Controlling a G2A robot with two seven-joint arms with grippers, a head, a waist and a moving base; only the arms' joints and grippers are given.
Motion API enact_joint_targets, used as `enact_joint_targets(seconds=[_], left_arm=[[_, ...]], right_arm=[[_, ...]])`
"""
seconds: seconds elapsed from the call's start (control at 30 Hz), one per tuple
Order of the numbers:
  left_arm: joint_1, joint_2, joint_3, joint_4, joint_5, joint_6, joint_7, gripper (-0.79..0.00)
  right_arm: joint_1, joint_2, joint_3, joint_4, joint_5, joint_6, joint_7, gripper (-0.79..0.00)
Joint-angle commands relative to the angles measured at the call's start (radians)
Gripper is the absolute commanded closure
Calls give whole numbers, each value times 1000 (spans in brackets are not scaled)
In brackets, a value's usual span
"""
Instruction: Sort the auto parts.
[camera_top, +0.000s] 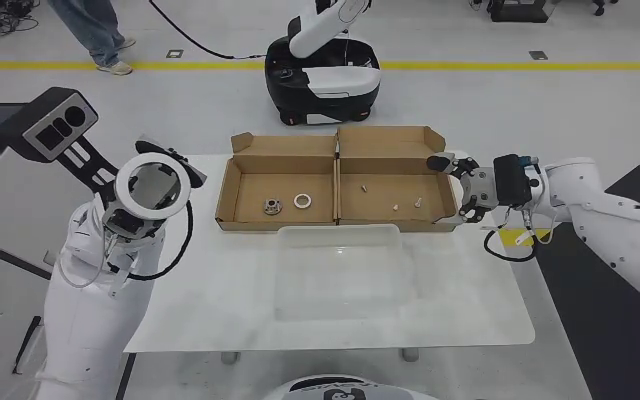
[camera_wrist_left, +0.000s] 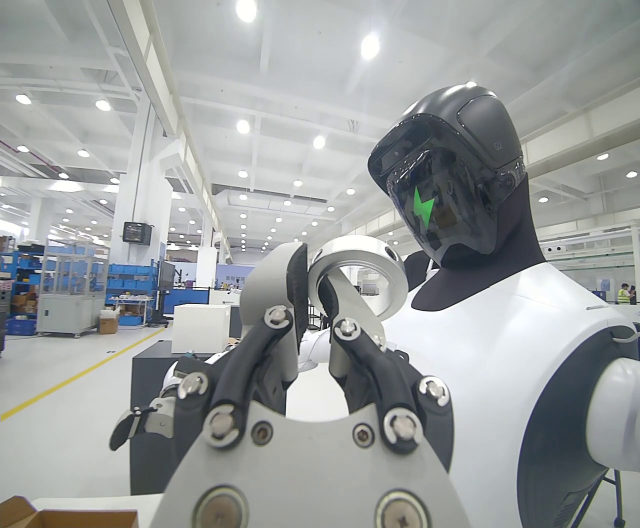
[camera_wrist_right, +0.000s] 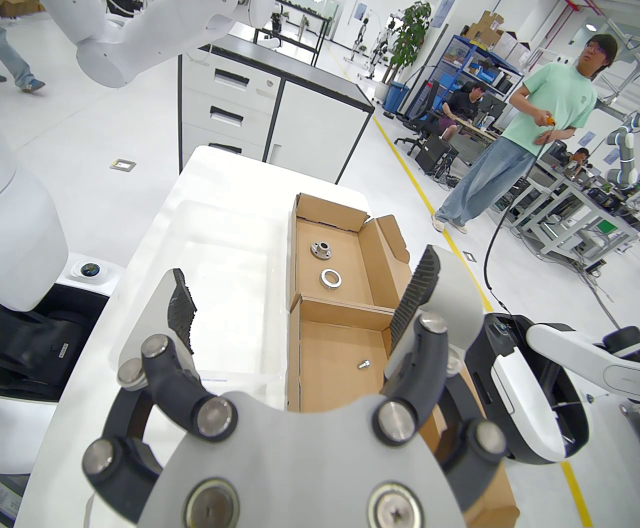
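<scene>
My left gripper (camera_wrist_left: 315, 285) is shut on the rim of a large silver ring (camera_wrist_left: 360, 280) and holds it up off the table's left side; from above the ring (camera_top: 124, 188) shows at the left gripper (camera_top: 128, 215). Two open cardboard boxes stand side by side. The left box (camera_top: 228, 190) holds a flanged metal part (camera_top: 272, 207) and a small silver ring (camera_top: 302, 201). The right box (camera_top: 390, 160) holds small bolts (camera_top: 397, 207). My right gripper (camera_top: 450, 188) hangs open and empty at that box's right wall. Its wrist view (camera_wrist_right: 300, 280) shows the flange (camera_wrist_right: 320, 249), small ring (camera_wrist_right: 330, 278) and a bolt (camera_wrist_right: 363, 365).
A clear plastic tray (camera_top: 345, 305) lies on the white table (camera_top: 200, 320) just in front of the boxes. Another robot's base (camera_top: 322, 85) stands beyond the table's far edge. The boxes' back flaps (camera_top: 285, 143) stand open.
</scene>
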Motion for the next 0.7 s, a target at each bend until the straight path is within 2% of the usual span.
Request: enact_joint_targets(seconds=[0.0,0.17,0.33,0.53,0.67], left_arm=[[0,0,0,0,0,0,0,0],[8,-2,12,-16,18,20,14,0],[-19,-10,48,2,135,62,27,0],[-80,-15,128,81,236,91,-33,0],[-137,-25,181,154,289,123,-1,0]], right_arm=[[0,0,0,0,0,0,0,-785],[0,0,0,0,0,0,0,-785],[0,0,0,0,0,0,0,-785],[0,0,0,0,0,0,0,-785],[0,0,0,0,0,0,0,-785]])
